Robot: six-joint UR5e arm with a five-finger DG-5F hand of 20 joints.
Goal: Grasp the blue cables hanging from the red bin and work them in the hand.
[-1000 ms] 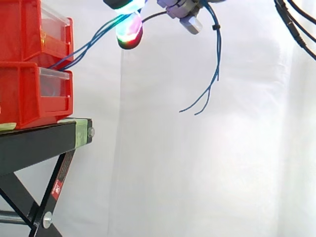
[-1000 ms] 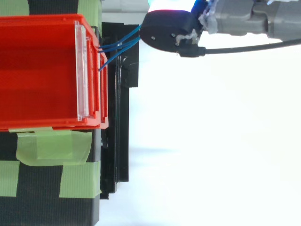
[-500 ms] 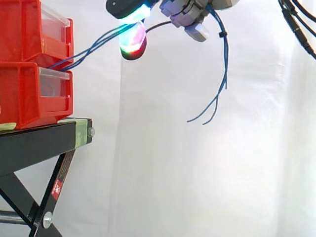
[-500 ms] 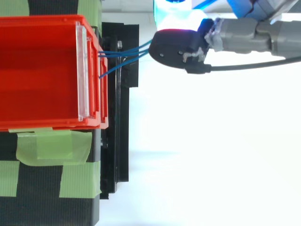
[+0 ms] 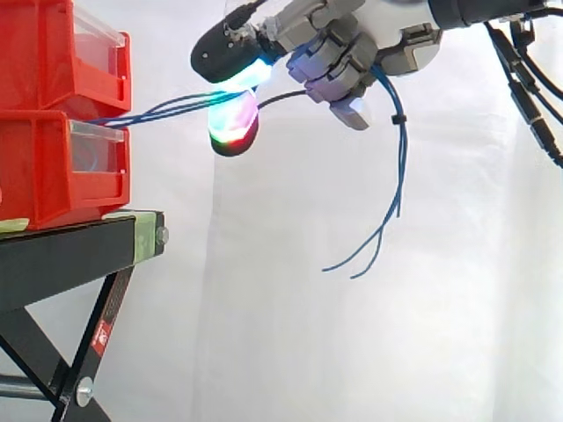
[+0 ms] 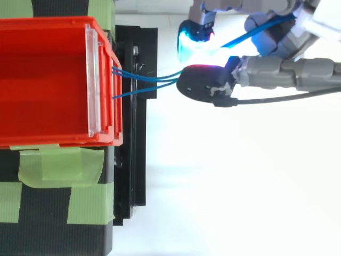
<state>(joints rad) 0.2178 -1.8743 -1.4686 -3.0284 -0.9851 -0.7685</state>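
The fingers (image 5: 233,123) are curled around the blue cables (image 5: 403,167). These run nearly straight from the red bin (image 5: 53,167) through the hand (image 5: 352,53), with the loose ends dangling below. The grasp looks done. The working seems underway, though the exact pinch is hidden.

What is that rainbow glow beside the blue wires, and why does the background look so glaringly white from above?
Side view: the glow is the hand's own lit fingertips, pinching the blue cables; the white curtain is softly lit, with faint fold shadows. Top view: the white surface below glares, and a cyan pad spills light around itself.
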